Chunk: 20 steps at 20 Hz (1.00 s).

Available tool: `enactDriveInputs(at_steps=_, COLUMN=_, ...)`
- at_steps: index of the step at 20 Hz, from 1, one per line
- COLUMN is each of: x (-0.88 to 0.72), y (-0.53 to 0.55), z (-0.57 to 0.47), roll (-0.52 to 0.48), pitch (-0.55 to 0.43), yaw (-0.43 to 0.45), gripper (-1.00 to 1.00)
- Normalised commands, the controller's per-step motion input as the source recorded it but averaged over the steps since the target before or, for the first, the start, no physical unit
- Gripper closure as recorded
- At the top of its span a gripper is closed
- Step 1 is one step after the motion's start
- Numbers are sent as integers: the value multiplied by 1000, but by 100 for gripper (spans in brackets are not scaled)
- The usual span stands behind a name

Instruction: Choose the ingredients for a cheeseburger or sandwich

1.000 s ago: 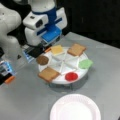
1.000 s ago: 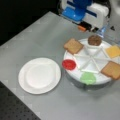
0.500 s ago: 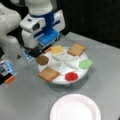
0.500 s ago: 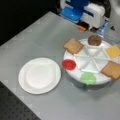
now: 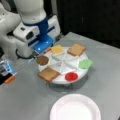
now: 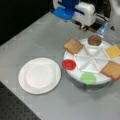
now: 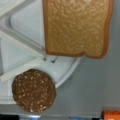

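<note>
Evidently the selection step is barely begun: nothing yet lies on the white paper plate (image 5: 75,110), and all ingredients sit in the white round divided tray (image 5: 57,80). In a front view the blue-mounted gripper (image 5: 37,52) hangs at the tray's far left edge, nearest the dark brown round patty (image 5: 42,60); its jaws are parted. The yellow cheese square (image 5: 57,50), two brown toast squares (image 5: 76,49), green leaf piece (image 5: 85,63) and red disc (image 5: 71,76) are untouched. A flat piece in a shallow compartment would call for a straight descent and an edge grip. Compared with a second ago, the pieces are unmoved; the arm seems shifted slightly leftward
</note>
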Motion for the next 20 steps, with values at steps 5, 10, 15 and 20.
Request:
enactDriveInputs(at_steps=5, x=92, y=-496, z=-391, roll=415, pitch=-53, yaw=-129, gripper=-100)
enactDriveInputs(at_steps=10, x=54, y=-44, z=-225, roll=469, pitch=-75, yaw=-88, gripper=-100)
enactDriveInputs(at_steps=15, x=-11, y=94, z=-2, roll=517, pitch=-92, yaw=-20, gripper=-100)
enactDriveInputs(at_steps=20, x=-77, y=-10, z=-86, roll=630, pitch=-113, yaw=-41, gripper=-100)
